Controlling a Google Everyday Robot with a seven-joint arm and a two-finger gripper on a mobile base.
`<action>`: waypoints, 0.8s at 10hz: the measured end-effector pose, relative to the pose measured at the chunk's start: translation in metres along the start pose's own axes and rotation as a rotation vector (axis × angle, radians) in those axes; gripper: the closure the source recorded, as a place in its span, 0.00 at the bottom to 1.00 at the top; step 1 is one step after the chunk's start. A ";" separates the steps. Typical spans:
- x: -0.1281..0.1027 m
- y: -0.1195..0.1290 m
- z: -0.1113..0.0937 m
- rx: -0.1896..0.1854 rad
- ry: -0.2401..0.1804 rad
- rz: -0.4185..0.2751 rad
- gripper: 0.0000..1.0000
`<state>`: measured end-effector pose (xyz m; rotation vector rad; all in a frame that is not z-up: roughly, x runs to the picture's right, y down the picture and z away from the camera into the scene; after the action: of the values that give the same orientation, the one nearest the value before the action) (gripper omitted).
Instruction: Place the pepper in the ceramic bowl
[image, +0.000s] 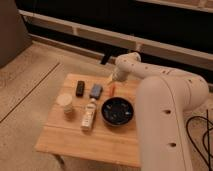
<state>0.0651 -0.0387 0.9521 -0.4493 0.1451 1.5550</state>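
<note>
Your gripper (114, 81) hangs over the far edge of the table (100, 144), right above the pepper (113, 89); you can't tell its opening, but it holds nothing. The pepper sits just behind the ceramic bowl (128, 119), beside a blue-grey block (96, 90). A cup (65, 104) and a bottle (88, 116) stand to the left.

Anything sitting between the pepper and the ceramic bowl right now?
Nothing visible. The pepper is at the gripper, and only tabletop lies between it and the ceramic bowl. The blue-grey object sits off to the side.
</note>
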 end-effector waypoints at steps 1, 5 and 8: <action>0.000 -0.003 -0.001 0.001 -0.001 0.003 0.35; 0.001 -0.018 0.006 0.034 0.011 0.022 0.35; 0.006 -0.045 0.028 0.114 0.053 0.059 0.35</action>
<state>0.1042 -0.0208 0.9841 -0.3996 0.2890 1.5840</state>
